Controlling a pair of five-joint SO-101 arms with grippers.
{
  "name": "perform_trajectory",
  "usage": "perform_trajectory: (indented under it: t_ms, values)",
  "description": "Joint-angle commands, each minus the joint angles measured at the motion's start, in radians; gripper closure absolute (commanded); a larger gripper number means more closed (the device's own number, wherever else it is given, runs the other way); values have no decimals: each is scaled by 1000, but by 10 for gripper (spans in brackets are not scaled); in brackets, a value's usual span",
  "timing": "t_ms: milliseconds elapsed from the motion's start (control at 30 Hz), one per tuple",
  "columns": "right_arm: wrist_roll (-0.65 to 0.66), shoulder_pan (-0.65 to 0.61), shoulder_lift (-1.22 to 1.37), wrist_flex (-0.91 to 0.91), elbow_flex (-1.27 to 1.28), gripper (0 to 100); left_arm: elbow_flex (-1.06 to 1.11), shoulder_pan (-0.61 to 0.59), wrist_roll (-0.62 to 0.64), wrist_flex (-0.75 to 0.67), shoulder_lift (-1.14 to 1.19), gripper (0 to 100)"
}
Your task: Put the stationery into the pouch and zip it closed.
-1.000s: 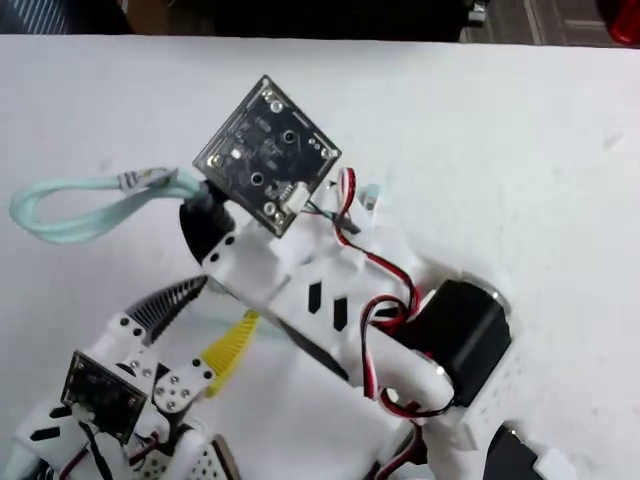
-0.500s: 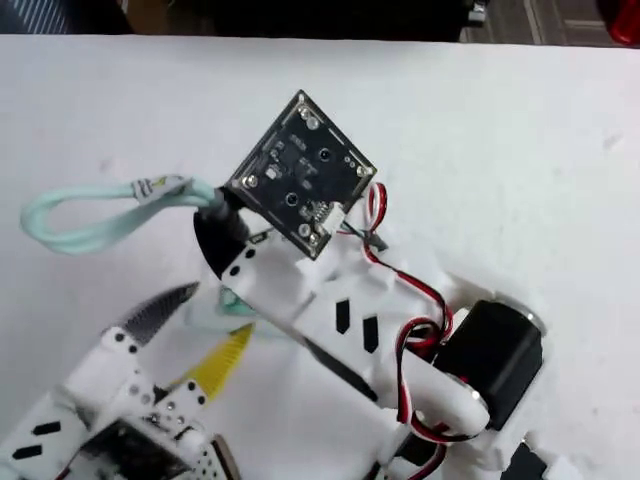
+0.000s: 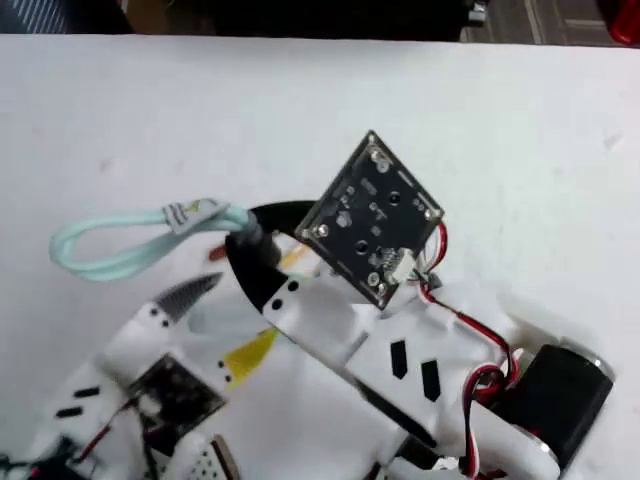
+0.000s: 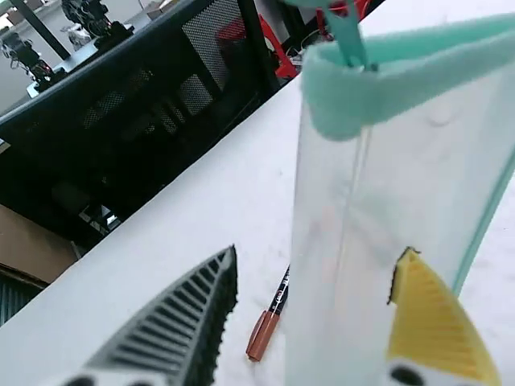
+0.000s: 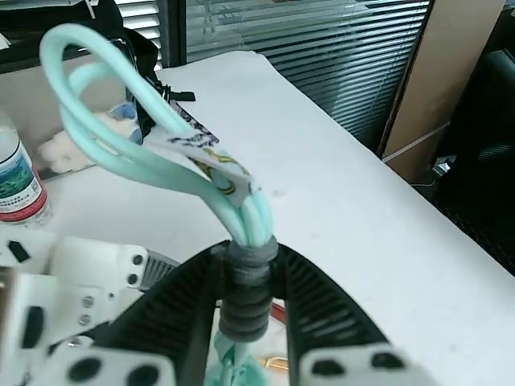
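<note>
So the right hand [image 5: 245, 257] is clenched tight on the grey zip pull [image 5: 245, 301], and the mint loop [image 5: 121, 121] sticks out past its fingers. From above, that loop [image 3: 130, 245] trails off to the left of the right hand [image 3: 245, 245], over the white table [image 3: 500, 100].

The pouch [image 4: 402, 185] is see-through with a mint edge, and it's in the near-left part of the table, right under the right arm. The left hand [image 4: 318, 251] is released: the yellow finger [image 4: 430, 322] is up against the pouch wall, while the black finger [image 4: 177, 330] sits clear of it with bare table showing in between.

A pen [image 4: 269, 322] with a brown cap lies on the table just beside the pouch, outside it. There's a water bottle [image 5: 16, 185] farther off.
</note>
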Motion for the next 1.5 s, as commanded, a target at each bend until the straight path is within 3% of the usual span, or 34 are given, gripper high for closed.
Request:
perform_trajectory:
  t_ms: [0,200,333,600,867,1067,1233,1467]
  values:
    - [-6,-8,-18,-21,-26,982,78,8,17,-103,1,679]
    - [-6,-8,10,-31,-32,982,83,200,95,-117,1,679]
    - [-8,-8,16,-30,-34,982,92,229,95,-109,1,683]
    - [-8,24,27,-91,-34,982,149,229,95,-104,1,779]
    - [-14,47,81,-114,-25,982,189,222,95,-322,1,981]
    - [-14,53,102,-70,-29,982,190,222,95,-253,-1,977]
    - [-15,165,81,-71,-25,982,189,216,95,-195,-1,977]
    - [-15,348,97,-22,-23,982,221,54,95,-238,-1,976]
